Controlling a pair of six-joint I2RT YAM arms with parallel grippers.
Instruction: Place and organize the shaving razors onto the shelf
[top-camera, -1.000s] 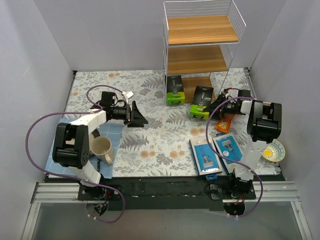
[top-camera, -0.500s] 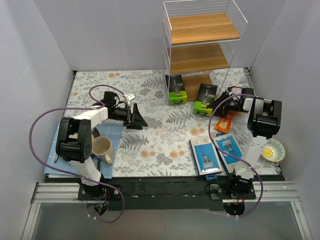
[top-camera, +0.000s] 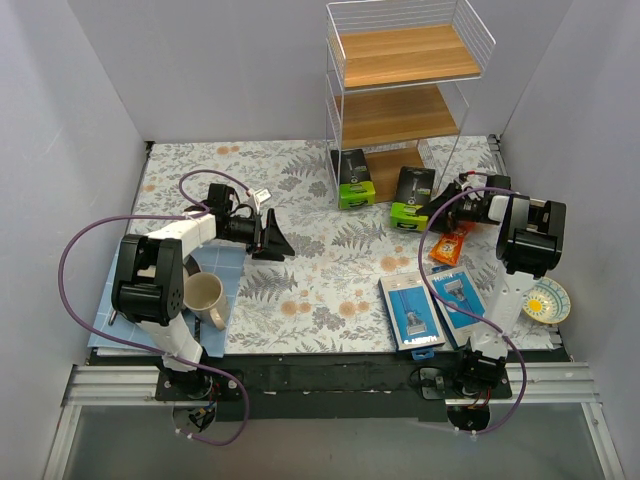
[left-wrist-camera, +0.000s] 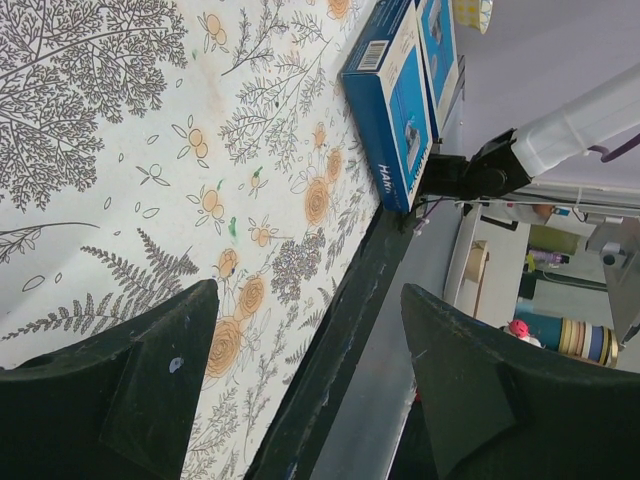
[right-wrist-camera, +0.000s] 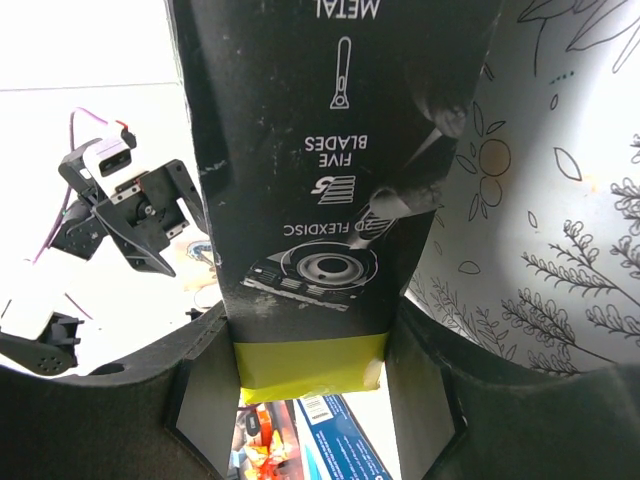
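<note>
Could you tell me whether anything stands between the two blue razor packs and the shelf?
Yes. Behind the blue razor packs lies an orange packet; nearer the shelf, the right gripper holds a black-and-green box in front of the bottom tier, beside a second box standing there.

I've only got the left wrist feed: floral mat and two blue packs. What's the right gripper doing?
Observer: The right gripper is shut on a black-and-green box printed FIVE BLADES.
Operator: Where is it relative to the shelf?
Observer: From above, it is at the bottom tier of the shelf, right front. Whether it rests on the board is unclear.
Operator: Anything else there?
Observer: A second black-and-green box stands at that tier's left front.
</note>
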